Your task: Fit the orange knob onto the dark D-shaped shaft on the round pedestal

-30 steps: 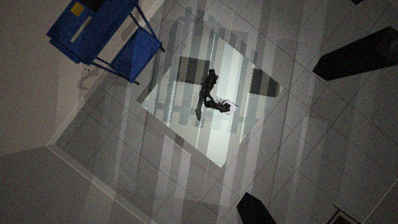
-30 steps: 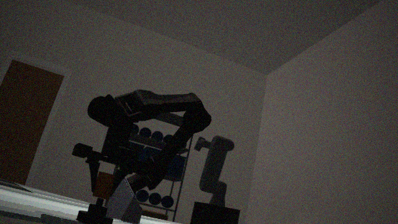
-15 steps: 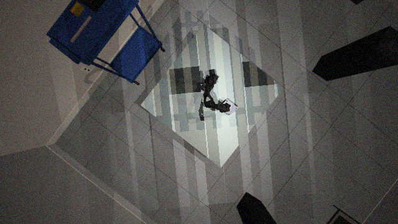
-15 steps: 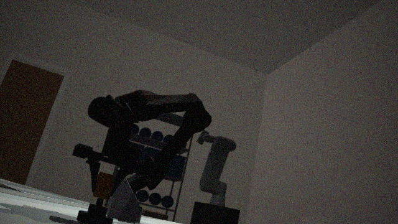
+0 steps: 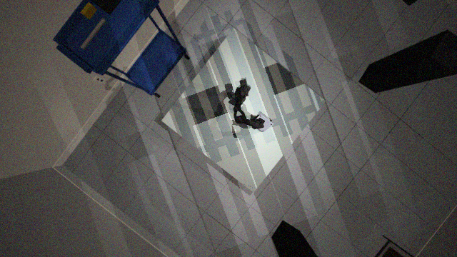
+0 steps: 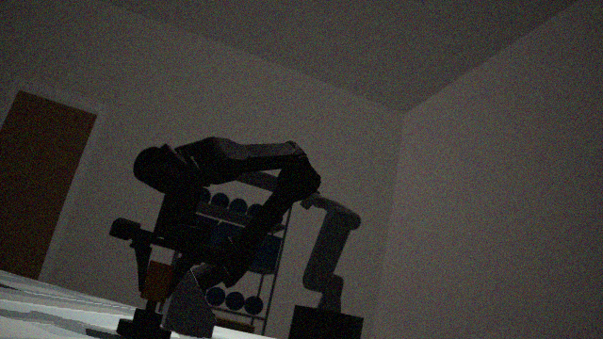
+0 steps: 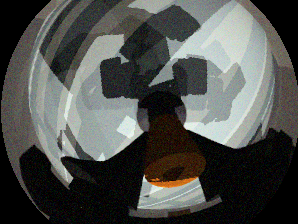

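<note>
The orange knob is upright between the fingers of my gripper, which is shut on it. In the exterior view the knob is over the dark round pedestal. A short dark piece of the shaft shows between the knob's underside and the pedestal, so the knob is not down on the pedestal. Whether the shaft's tip is inside the hole is hidden. The shaft's flat side is hidden too. In the top view the knob is too small and dark to make out.
A grey angular block stands close to the right of the pedestal in the exterior view. The striped, shadowed table top lies under the arm. A blue cart, a ball rack and another arm are in the background.
</note>
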You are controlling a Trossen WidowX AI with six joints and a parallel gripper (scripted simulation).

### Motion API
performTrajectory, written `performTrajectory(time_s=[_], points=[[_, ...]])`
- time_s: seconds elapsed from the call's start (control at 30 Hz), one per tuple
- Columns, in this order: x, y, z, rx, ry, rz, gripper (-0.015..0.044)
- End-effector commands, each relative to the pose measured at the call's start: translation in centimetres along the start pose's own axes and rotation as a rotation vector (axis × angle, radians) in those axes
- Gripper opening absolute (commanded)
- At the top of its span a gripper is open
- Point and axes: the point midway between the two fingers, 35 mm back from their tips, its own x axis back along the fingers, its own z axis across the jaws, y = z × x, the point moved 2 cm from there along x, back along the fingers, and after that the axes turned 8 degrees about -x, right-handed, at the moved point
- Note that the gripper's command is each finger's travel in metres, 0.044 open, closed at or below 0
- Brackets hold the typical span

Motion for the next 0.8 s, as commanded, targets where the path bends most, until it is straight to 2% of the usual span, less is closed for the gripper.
performTrajectory(time_s=[0.0, 0.3, 0.53, 0.77], points=[[-0.01, -0.01, 0.03, -0.003, 0.001, -0.003, 0.0000], [0.47, 0.09, 0.04, -0.003, 0.001, -0.003, 0.0000], [0.43, 0.20, -0.13, 0.196, 0.001, -0.003, 0.0000], [0.09, 0.17, -0.13, 0.207, 0.001, -0.003, 0.0000]])
